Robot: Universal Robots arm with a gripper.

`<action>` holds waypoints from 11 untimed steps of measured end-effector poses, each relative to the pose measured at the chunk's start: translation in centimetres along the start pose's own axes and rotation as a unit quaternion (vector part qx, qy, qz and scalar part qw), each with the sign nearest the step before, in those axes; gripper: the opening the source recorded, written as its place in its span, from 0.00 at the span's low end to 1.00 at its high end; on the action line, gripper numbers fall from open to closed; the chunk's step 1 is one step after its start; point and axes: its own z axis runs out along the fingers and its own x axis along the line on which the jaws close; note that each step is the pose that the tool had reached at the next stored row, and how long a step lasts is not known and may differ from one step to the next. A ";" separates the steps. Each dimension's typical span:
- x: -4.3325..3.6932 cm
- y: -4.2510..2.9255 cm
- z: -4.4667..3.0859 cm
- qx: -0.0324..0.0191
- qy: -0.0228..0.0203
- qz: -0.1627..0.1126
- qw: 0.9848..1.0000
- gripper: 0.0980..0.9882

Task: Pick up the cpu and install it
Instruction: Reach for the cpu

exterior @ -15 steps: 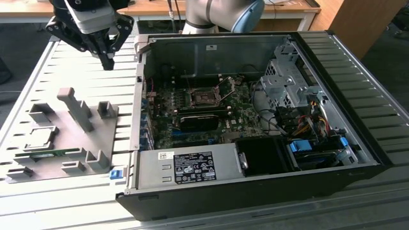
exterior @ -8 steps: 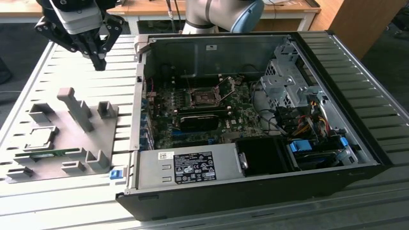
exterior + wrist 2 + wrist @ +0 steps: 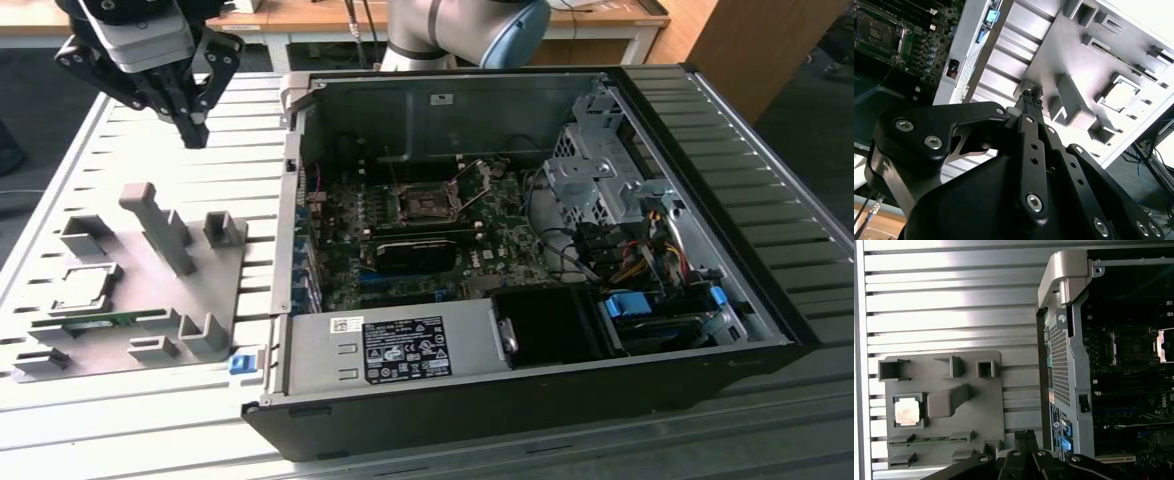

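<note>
While hovering over the bench, end effector pressed together, empty | cpu lying in grey fixture recess, untouched | case socket seemingly vacant | pick and install both pending

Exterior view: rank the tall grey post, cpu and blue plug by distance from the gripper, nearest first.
1. Tall grey post, on the fixture plate, closest to the gripper.
2. Cpu, in its pocket toward the exterior view's left.
3. Blue plug, inside the case, exterior view's right.
</note>
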 end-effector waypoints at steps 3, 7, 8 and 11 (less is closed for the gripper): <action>0.34 -0.03 0.00 0.000 0.000 0.000 1.000 0.01; 0.79 -0.06 0.00 0.000 0.000 0.000 1.000 0.01; 0.89 -0.07 0.00 0.000 0.000 0.000 1.000 0.01; 1.22 -0.09 -0.01 0.000 0.000 0.000 1.000 0.01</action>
